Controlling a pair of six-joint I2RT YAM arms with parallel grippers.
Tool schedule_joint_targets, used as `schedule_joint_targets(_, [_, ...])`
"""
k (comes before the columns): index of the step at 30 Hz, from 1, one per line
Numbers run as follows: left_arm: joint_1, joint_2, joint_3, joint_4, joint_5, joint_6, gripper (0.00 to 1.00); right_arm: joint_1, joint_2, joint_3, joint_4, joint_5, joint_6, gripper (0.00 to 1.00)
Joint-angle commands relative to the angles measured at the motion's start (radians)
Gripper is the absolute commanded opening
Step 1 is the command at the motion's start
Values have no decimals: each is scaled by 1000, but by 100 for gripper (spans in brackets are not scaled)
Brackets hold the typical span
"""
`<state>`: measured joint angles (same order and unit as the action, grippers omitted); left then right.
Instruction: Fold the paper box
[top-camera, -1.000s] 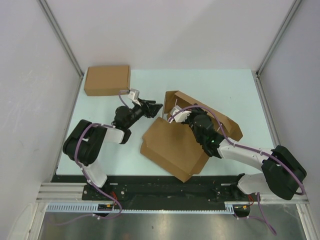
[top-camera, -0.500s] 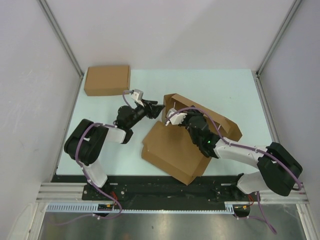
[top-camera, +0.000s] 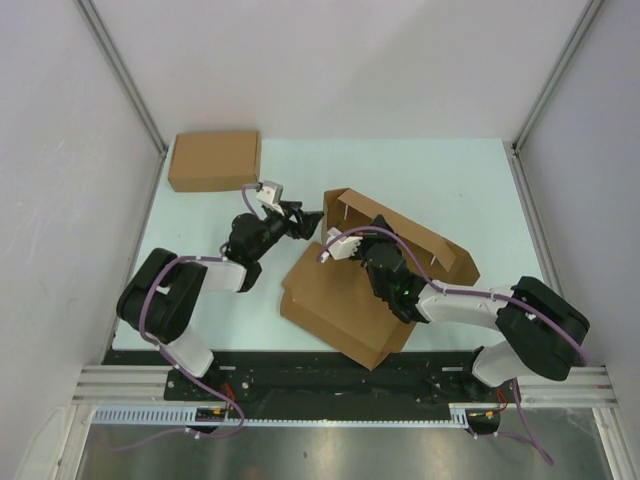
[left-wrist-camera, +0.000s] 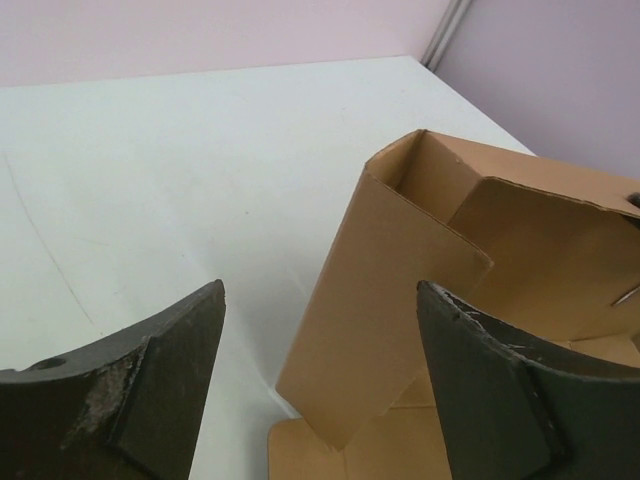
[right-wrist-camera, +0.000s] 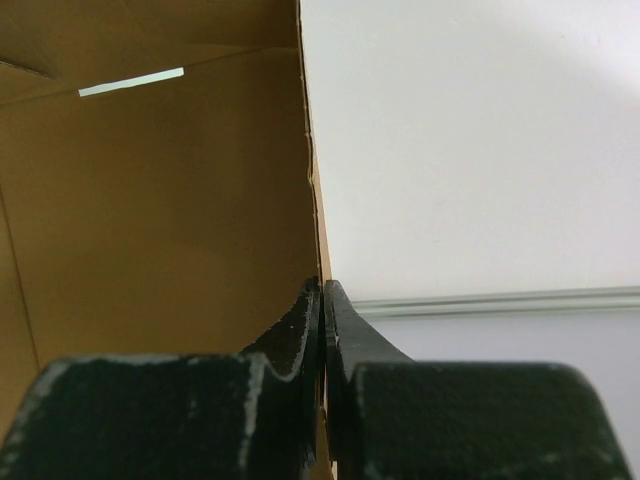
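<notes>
Paper box (top-camera: 345, 300) sits mid-surface (top-camera: 450, 170), partly folded: long wall upright at the far side, wide panel lying flat toward the arm bases. Right end effector (right-wrist-camera: 322, 290) is pinched tight on a cardboard wall's edge. Left end effector (left-wrist-camera: 320, 300) is spread wide w/ nothing gripped, the box's upright corner flap just ahead. Second flat box (top-camera: 213, 160) lies at the far-left corner, well apart.
</notes>
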<state>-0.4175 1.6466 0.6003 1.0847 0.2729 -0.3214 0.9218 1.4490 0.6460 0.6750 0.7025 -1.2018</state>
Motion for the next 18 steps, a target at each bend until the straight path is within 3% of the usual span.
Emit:
schedule_joint_targets(1, [6, -13, 15, -32, -41, 58, 86, 29, 28, -28, 40, 5, 33, 0])
schedule_joint_targets(2, [6, -5, 13, -28, -35, 53, 99, 32, 31, -29, 38, 5, 36, 0])
schedule_joint_targets(4, [6, 16, 15, -13, -11, 48, 100, 32, 31, -29, 40, 5, 44, 0])
schedule_joint_targets(9, [29, 82, 19, 73, 35, -10, 99, 32, 13, -29, 37, -6, 48, 0])
schedule_joint_targets(18, [39, 166, 92, 95, 127, -91, 88, 40, 14, -29, 11, -24, 65, 0])
